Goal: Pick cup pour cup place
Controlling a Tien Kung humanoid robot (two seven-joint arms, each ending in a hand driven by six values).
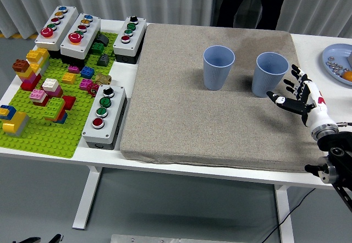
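Two blue cups stand upright on the grey mat (209,122): one at the middle (218,67) and one to its right (270,73). My right hand (295,92) is at the mat's right edge, just right of the right cup, with its fingers spread and holding nothing. It is apart from the cup. Only the fingertips of my left hand are in view, at the bottom left edge.
A green baseplate (41,125) with coloured bricks and several button boxes (106,116) lies at the left. A blue plate (336,61) with small items sits at the far right. A person in dark clothes stands at the far side.
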